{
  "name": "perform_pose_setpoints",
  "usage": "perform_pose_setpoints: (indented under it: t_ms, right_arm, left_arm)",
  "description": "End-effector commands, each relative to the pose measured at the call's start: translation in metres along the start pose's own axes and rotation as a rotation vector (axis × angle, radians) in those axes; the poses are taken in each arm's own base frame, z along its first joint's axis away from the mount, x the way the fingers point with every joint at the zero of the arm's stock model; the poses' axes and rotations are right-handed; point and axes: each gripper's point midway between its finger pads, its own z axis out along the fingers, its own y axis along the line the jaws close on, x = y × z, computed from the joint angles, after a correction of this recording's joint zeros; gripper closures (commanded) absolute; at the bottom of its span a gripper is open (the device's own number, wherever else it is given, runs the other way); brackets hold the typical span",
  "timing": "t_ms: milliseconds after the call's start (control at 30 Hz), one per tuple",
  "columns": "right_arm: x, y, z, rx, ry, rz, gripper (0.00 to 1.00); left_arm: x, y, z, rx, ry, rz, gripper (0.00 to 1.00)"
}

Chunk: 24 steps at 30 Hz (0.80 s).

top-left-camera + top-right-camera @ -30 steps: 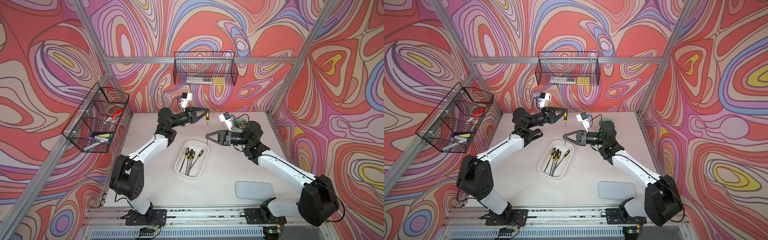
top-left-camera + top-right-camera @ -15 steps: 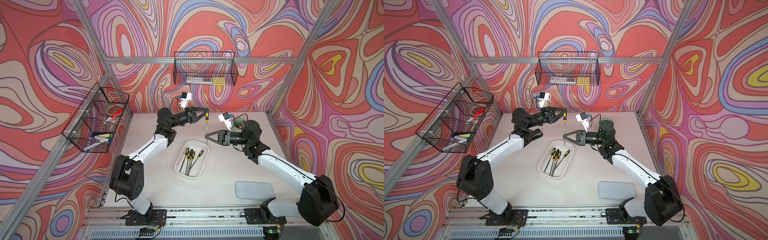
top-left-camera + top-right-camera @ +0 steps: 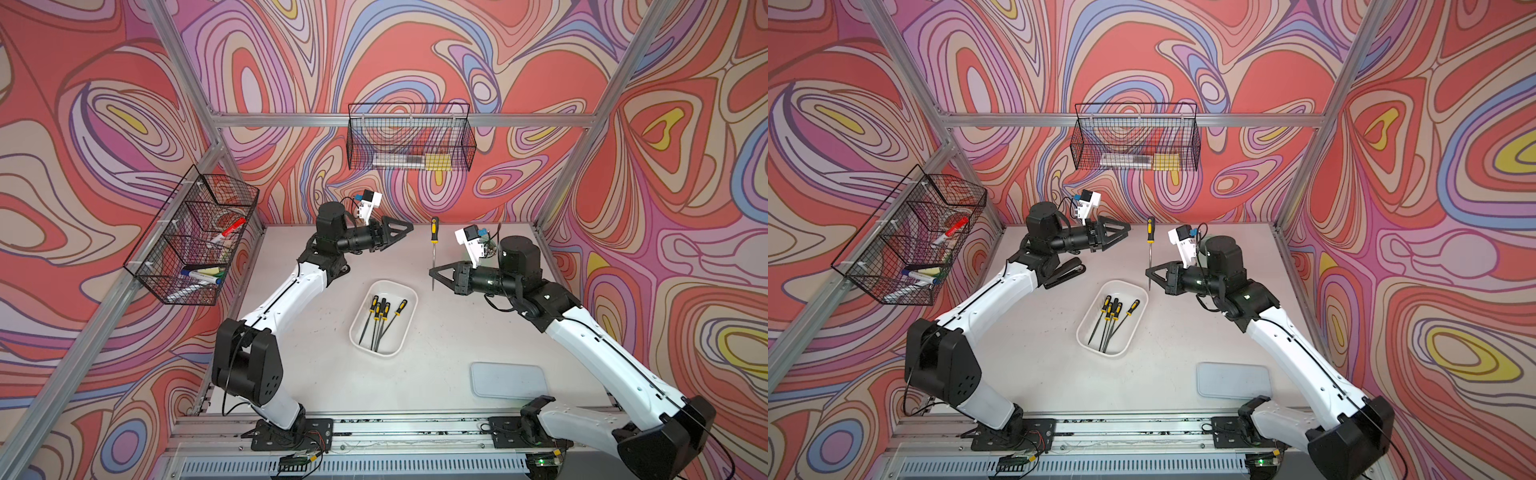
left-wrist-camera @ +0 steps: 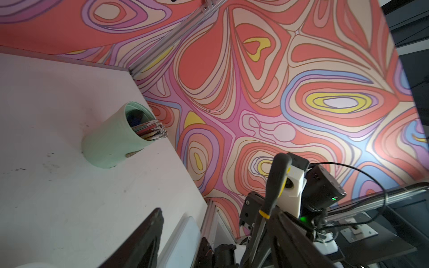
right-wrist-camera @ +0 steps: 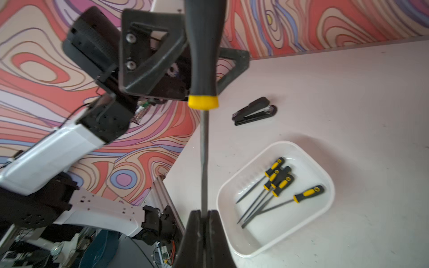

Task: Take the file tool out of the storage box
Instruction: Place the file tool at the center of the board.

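Note:
The file tool, black-and-yellow handle up, stands upright in the air behind the storage box. My right gripper is shut on the file tool's grey shaft near the lower end. My left gripper is open and holds nothing. It sits just left of the handle, apart from it. The white storage box sits mid-table and holds several more files.
A pale grey-blue lid lies front right. A mint-green cup stands at the back right, near the table edge. A black stapler lies under the left arm. Wire baskets hang on the walls.
My left gripper has opened, let go of the file's handle and drawn back a little to the left. My right gripper has shut on the shaft and now holds the file alone.

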Motion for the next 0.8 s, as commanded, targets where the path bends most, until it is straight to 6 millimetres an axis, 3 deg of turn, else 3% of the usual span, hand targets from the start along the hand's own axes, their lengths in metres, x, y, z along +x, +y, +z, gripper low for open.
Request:
perform_pose_setpoints:
  t_ms: [0, 167, 267, 567, 767]
  right_arm:
    - [0.03, -0.056, -0.016, 0.331, 0.101, 0.028, 1.0]
    - [0.065, -0.116, -0.026, 0.631, 0.227, 0.097, 1.0]
    - [0.086, -0.143, -0.021, 0.724, 0.289, 0.118, 1.0]
    - [0.128, -0.195, -0.004, 0.88, 0.451, 0.141, 1.0]
    - [0.16, -0.216, 0.004, 0.92, 0.567, 0.161, 1.0]
  left_arm:
    - [0.019, 0.024, -0.023, -0.245, 0.048, 0.08, 0.25]
    - [0.039, 0.066, -0.044, -0.472, 0.069, 0.089, 0.25]
    - [0.053, 0.088, -0.054, -0.561, 0.07, 0.09, 0.25]
    - [0.085, 0.118, -0.064, -0.79, 0.151, 0.214, 0.21]
    - [0.097, 0.13, -0.063, -0.816, 0.174, 0.212, 0.08]
